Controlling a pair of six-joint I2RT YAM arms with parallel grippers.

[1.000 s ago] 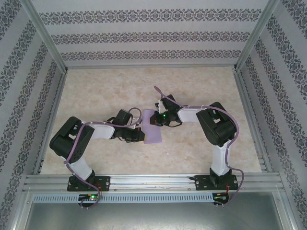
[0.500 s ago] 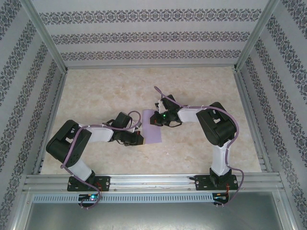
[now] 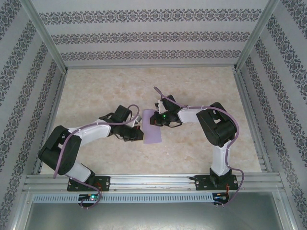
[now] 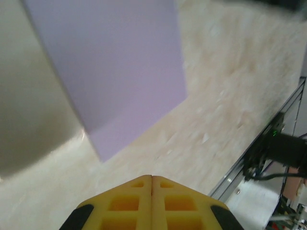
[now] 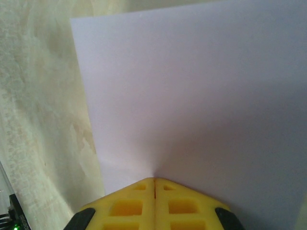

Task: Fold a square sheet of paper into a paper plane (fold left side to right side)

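Lavender paper (image 3: 152, 129), folded into a narrow strip running near to far, is laid flat at the middle of the marbled table (image 3: 96, 91), between the two arms. The right gripper (image 3: 154, 120) is set tip-down on the strip's far part, its yellow jaws pressed together. The left gripper (image 3: 138, 135) is likewise closed with nothing held, over bare table just beside the strip's left edge.

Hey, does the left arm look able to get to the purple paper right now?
Probably yes: the shut left fingers sit just short of the paper, with bare table between them. The right fingers press elsewhere on it.
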